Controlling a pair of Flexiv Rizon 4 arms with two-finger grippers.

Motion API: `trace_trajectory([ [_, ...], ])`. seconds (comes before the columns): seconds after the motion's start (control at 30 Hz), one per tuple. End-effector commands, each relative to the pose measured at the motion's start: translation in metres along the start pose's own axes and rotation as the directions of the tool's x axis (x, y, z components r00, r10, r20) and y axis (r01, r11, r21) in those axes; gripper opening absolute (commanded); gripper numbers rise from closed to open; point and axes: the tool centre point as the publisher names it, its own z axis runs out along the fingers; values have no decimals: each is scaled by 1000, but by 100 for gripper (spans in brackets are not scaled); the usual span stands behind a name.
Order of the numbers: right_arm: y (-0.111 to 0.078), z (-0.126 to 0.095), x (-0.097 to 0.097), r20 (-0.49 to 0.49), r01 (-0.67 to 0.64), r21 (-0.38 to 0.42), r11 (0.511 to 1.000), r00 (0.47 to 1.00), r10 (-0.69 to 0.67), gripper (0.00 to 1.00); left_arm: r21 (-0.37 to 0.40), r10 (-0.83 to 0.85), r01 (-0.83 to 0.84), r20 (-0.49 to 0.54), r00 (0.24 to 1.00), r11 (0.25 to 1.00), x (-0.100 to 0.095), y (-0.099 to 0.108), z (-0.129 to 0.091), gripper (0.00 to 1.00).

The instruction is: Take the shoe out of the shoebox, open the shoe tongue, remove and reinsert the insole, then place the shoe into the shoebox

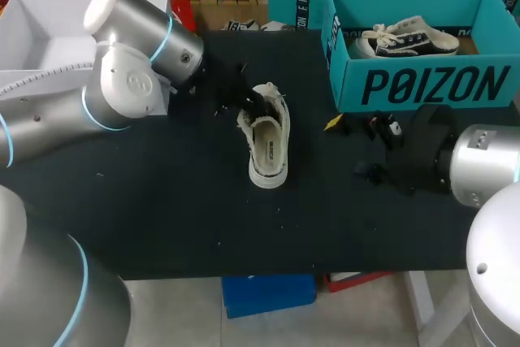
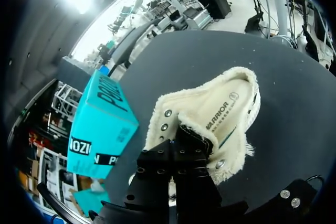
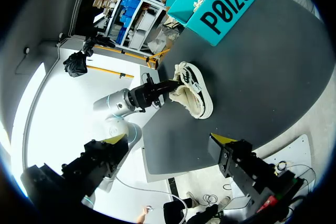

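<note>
Cream canvas low-top shoe [image 1: 268, 148]: upright at centre of black table [image 1: 162, 201], heel near. Left gripper [image 2: 185, 137]: clenched on its far end, at the tongue. Right gripper [image 3: 169, 140]: released, fingers wide apart, right of the shoe and clear of it. Teal cardboard shoebox [image 1: 422, 87]: far right, holding second shoe [image 1: 410, 38].

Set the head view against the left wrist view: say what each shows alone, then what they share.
Head view only: a second shoe inside the teal shoebox, and the open right hand. Left wrist view only: the left hand closed on the cream shoe at its tongue, eyelets close up. Both: the cream shoe on the black table, the shoebox beside it.
</note>
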Motion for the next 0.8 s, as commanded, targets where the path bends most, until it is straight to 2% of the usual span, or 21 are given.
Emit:
trace_trajectory([
  [0.03,1,-4,-7,-15,-12,74,997,1000,13,100,1,1,-1,-12,1000,1000,-1,-1,10,0],
  [0.53,1,-4,-7,-15,-12,74,997,1000,13,100,14,-4,5,-45,999,1000,7,-5,21,0],
  [0.63,1,-4,-7,-15,-12,74,997,1000,13,100,13,-6,6,-44,999,1000,7,-5,17,0],
  [0.8,1,-4,-7,-15,-12,74,997,1000,13,100,-5,19,-20,-27,999,1000,-5,-7,-2,0],
])
